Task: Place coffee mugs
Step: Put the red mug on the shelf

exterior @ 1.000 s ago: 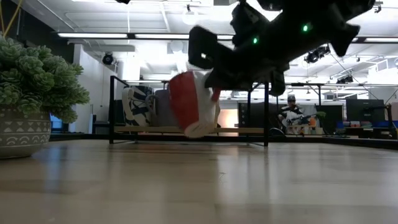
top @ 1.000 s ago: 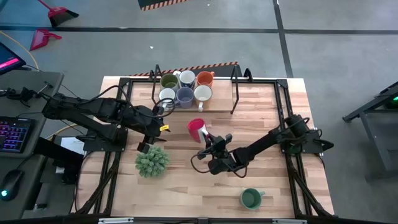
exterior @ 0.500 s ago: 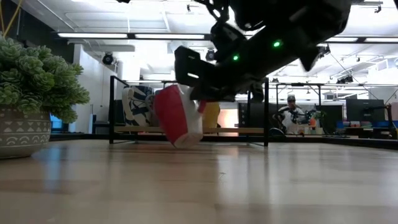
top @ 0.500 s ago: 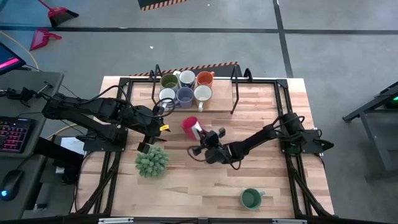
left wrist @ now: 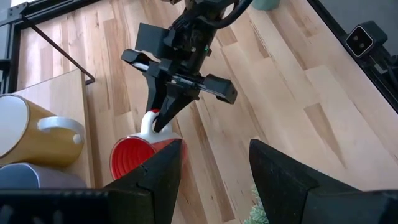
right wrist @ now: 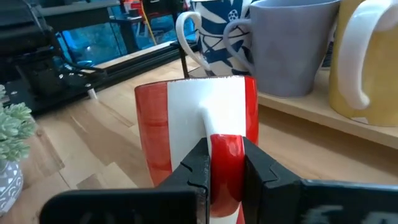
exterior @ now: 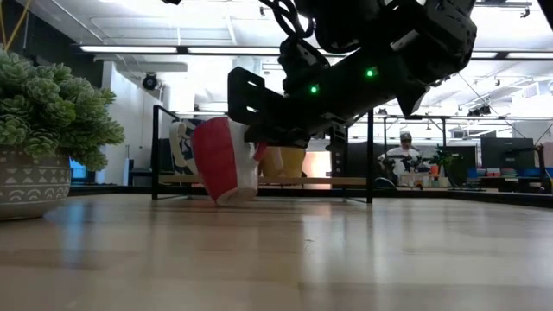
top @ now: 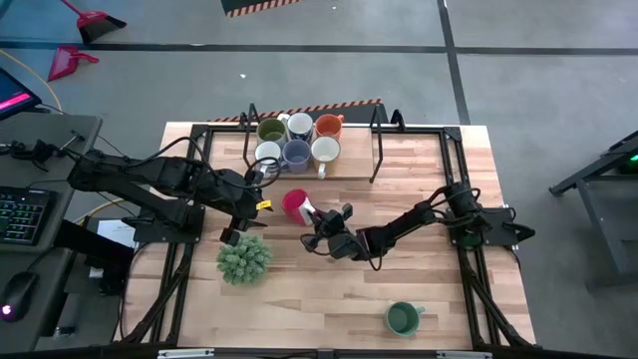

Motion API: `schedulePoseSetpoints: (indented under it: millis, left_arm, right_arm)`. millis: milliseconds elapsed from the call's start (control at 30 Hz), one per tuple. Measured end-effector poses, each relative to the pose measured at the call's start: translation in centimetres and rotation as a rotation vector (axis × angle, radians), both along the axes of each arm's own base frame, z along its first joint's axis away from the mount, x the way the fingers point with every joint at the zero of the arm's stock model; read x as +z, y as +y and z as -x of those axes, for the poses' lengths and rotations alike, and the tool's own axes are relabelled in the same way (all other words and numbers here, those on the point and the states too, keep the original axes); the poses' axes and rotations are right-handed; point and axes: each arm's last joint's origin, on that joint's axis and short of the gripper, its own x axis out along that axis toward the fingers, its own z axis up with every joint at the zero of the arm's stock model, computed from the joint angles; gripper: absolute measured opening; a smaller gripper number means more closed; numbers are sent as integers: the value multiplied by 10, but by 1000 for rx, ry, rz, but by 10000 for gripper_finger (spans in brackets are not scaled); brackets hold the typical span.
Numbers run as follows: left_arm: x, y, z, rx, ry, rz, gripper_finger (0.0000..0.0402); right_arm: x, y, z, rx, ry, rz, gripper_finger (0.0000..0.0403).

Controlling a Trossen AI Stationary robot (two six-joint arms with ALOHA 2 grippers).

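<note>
While the right gripper (top: 311, 216) pinches the handle of the red mug (top: 294, 204) just left of centre in the high view, the mug tilts with its lower edge at the table (top: 419, 289). Six mugs (top: 297, 141) cluster on the shelf at upper centre; a dark green mug (top: 402, 319) sits lower right. At left, beside the plant (top: 243, 258), the left gripper (left wrist: 211, 171) hangs parted, empty.
</note>
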Motion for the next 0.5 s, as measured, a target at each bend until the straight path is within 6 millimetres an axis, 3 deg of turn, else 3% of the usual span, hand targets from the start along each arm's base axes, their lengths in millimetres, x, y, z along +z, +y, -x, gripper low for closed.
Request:
schedulePoseSetpoints:
  millis: [500]
  left_arm:
    - [0, 0, 0, -1, -1, 0, 177]
  right_arm:
    - [0, -4, -3, 62, 2, -26, 20]
